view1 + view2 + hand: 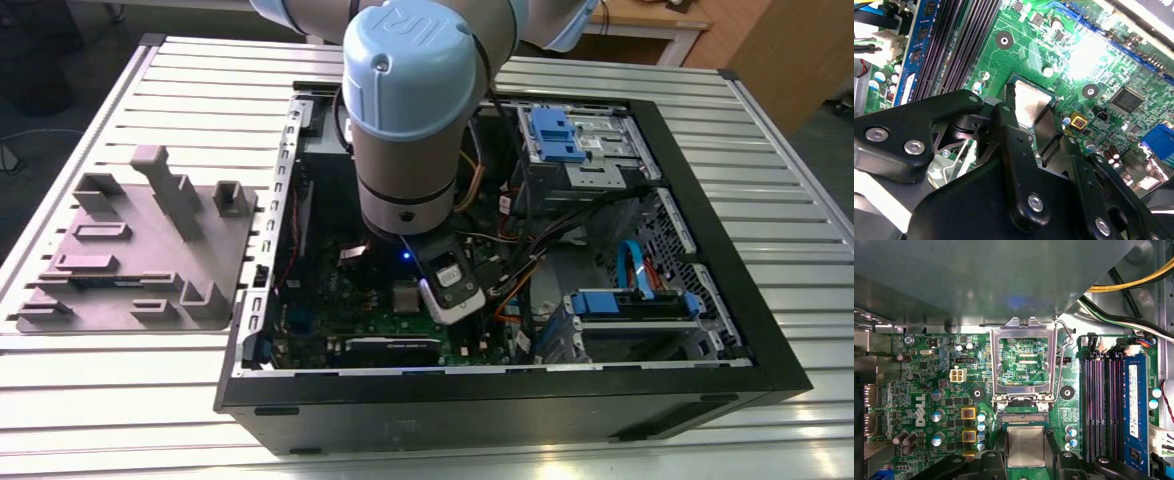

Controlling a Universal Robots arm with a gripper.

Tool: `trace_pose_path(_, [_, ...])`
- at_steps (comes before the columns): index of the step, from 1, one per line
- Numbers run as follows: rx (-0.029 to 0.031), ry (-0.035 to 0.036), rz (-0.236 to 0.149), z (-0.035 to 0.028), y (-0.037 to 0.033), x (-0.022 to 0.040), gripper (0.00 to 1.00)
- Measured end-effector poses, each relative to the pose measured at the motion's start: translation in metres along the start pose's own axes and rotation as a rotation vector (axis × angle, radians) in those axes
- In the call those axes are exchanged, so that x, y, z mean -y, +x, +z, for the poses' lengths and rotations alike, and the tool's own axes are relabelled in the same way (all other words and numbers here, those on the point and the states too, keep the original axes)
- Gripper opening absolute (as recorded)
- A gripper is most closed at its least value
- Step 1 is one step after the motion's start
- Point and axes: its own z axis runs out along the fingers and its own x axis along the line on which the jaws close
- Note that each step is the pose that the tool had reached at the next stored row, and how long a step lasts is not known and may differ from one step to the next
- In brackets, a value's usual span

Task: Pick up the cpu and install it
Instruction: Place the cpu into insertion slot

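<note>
The cpu (pixel 1025 445) is a small square chip with a pale silvery top, and it sits between the two black fingers (pixel 998 456) of my gripper (pixel 1025 452). The jaws press on two opposite edges of the chip. It lies level at the dark socket (pixel 1021 418) on the green board, and I cannot tell whether it rests in the socket or hangs just above it. The socket's metal frame (pixel 1025 332) stands flipped open beside it. In the second wrist view the cpu (pixel 1030 100) shows between the fingers (pixel 1010 132). In the exterior view my gripper (pixel 407 295) reaches down into the open computer case (pixel 534 405).
Memory slots (pixel 1099 405) and a blue memory module (pixel 1134 410) run close beside the socket. Yellow and black cables (pixel 1134 282) cross above. A drive cage (pixel 574 140) and blue-handled bays (pixel 627 305) fill the case's right. A grey fixture tray (pixel 134 250) lies at the exterior view's left.
</note>
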Motion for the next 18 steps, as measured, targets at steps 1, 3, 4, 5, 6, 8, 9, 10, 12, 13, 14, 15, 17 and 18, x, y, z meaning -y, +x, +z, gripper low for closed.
trace_pose_path(1, [0.0, 0.0, 0.0, 0.0, 0.0, 0.0, 0.4])
trace_pose_path(3, [0.0, 0.0, 0.0, 0.0, 0.0, 0.0, 0.4])
trace_pose_path(4, [0.0, -0.0002, 0.0, -0.0004, 0.0001, 0.0, 0.4])
trace_pose_path(5, [0.0003, -0.0007, 0.0, -0.0013, 0.0, -0.0001, 0.4])
trace_pose_path(6, [0.0002, -0.0006, 0.0, -0.0026, -0.0001, -0.0002, 0.4])
trace_pose_path(8, [0.0001, -0.0002, 0.0, -0.0042, -0.0001, -0.0002, 0.4])
trace_pose_path(9, [0.0001, -0.0003, 0.0, -0.0042, -0.0001, -0.0002, 0.4])
trace_pose_path(10, [0.0001, -0.0003, 0.0, -0.0043, -0.0001, -0.0002, 0.4])
trace_pose_path(12, [0.0002, 0.0, 0.0, -0.0039, -0.0001, -0.0001, 0.4])
trace_pose_path(13, [0.0006, -0.0001, 0.0, -0.0031, -0.0001, -0.0001, 0.4])
trace_pose_path(14, [0.0007, 0.0, 0.0, -0.0022, 0.0, 0.0, 0.4])
trace_pose_path(15, [0.0008, 0.0, 0.0, -0.0012, 0.0, 0.0001, 0.4])
trace_pose_path(17, [0.0006, 0.0004, 0.0, -0.0008, 0.0001, 0.0002, 0.4])
trace_pose_path(18, [0.0006, 0.0003, 0.0, -0.0006, 0.0001, 0.0002, 0.4])
